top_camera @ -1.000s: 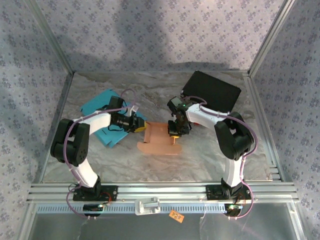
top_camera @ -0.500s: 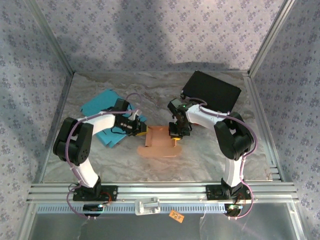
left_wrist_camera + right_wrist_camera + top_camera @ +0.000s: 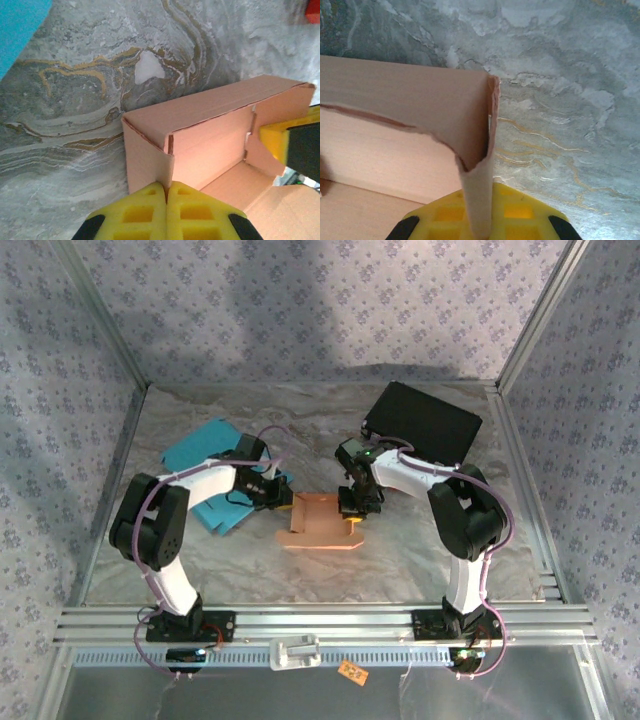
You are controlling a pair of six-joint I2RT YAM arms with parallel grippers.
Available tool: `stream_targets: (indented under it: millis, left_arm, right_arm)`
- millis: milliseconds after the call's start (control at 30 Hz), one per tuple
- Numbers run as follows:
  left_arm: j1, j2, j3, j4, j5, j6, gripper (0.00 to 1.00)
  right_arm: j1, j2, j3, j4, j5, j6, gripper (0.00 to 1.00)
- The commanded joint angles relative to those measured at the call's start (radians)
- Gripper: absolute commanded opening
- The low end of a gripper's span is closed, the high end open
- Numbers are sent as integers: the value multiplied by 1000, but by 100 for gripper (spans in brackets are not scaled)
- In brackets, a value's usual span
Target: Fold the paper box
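Cardboard box (image 3: 210,135), matte tan, stands half-folded on marbled table (image 3: 75,75).

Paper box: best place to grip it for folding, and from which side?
Grip the thin upright end walls, edge-on from each outer end. The paper box lies open-topped with walls standing, so fingers can straddle a wall's edge, as the right gripper does; the left gripper seems to pinch the opposite wall.

Tan paper box (image 3: 322,525) half-folded, side walls upright.
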Motion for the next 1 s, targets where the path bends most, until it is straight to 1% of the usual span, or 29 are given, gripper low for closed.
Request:
stream_targets:
  millis: [0,133,300,400,467,600,733,900,967]
  left_arm:
    - [-53,18,49,-129,-122,12,0]
    - [-128,0,125,-240,-316,-25,0]
    - [-240,9,220,-395,-582,-126,0]
    - [-279,28,249,-441,-683,-180,0]
    - [-293,39,257,-457,-732,-201,0]
    - [-305,53,261,-451,-777,-209,0]
    - [-322,63,270,-436,-815,-207,0]
    - [-370,80,306,-462,-910,-182,0]
    - [-377,78,299,-456,-910,-178,0]
  right_arm:
    - [18,5,37,29,14,-4,0]
    - [43,-1,58,5,73,-8,0]
    - [79,-19,80,-10,144,-2,0]
    - [92,-22,79,-7,156,3,0]
    - [95,-22,77,-6,155,6,0]
    - [100,-24,76,-4,153,6,0]
    - [102,-21,77,-5,147,6,0]
    - [107,-28,76,-4,151,7,0]
    - [106,-33,70,-1,154,10,0]
